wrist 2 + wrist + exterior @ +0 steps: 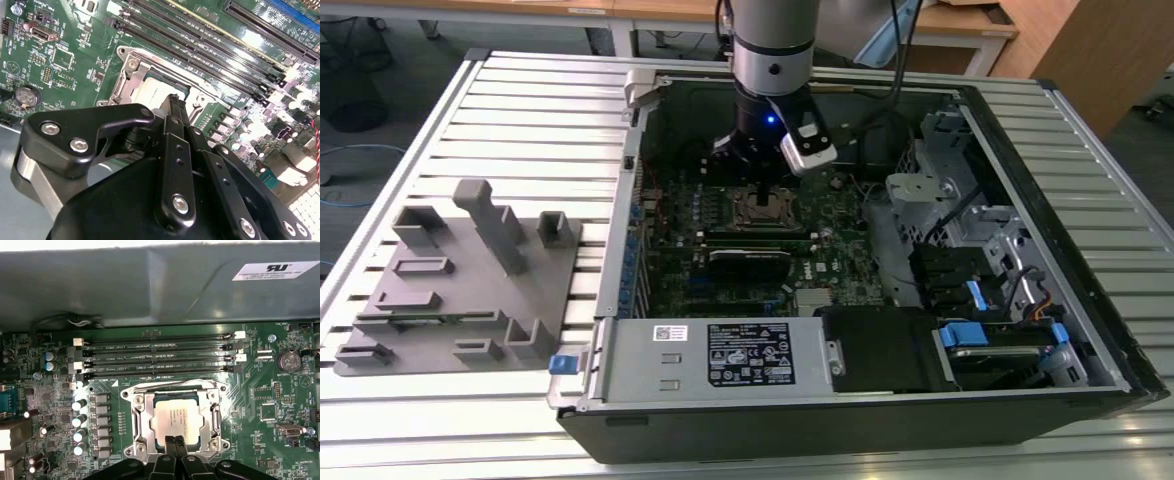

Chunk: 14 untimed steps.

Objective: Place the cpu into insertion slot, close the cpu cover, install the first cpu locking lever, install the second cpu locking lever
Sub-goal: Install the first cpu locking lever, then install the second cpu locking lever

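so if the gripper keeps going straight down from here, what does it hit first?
Most likely the cpu in its socket, near its edge by the cpu cover. The gripper points at it with jaws together; whether it already touches is unclear.

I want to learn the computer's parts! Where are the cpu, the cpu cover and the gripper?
cpu (179, 419): first wrist view, its shiny top.
cpu cover (141, 416): first wrist view, frame's side bar.
gripper (175, 442): first wrist view, between its fingertips.

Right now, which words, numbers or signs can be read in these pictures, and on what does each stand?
No text can be read with certainty.
White label on the grey case wall: print, not readable.
Black label on the power supply: not readable.
cpu top: faint marks, not readable.
Motherboard, white lettering by the memory slots: not readable.
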Motion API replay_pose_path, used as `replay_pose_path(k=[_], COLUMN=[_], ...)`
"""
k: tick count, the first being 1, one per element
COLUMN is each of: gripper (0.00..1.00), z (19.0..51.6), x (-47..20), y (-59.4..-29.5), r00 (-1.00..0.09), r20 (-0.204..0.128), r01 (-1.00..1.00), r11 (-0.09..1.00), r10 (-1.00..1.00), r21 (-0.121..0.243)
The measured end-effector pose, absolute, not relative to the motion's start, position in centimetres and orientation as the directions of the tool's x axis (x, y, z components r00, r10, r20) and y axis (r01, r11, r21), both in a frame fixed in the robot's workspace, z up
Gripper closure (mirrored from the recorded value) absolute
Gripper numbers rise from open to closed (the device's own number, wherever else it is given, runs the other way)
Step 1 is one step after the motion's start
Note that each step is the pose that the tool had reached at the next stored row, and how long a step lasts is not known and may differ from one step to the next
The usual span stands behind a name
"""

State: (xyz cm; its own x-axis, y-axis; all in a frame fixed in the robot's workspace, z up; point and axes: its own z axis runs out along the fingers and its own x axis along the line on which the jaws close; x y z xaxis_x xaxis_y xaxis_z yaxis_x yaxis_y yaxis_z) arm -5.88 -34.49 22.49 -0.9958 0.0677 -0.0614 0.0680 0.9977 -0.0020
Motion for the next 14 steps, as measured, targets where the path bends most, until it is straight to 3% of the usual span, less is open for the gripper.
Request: replay_pose_path(k=[14], gripper=[0.89], z=[22.41], x=[-5.23], y=[-34.03], r00=[-0.996], r20=[-0.062], r01=[0.068], r11=[0.998], r10=[0.068], r21=[-0.004])
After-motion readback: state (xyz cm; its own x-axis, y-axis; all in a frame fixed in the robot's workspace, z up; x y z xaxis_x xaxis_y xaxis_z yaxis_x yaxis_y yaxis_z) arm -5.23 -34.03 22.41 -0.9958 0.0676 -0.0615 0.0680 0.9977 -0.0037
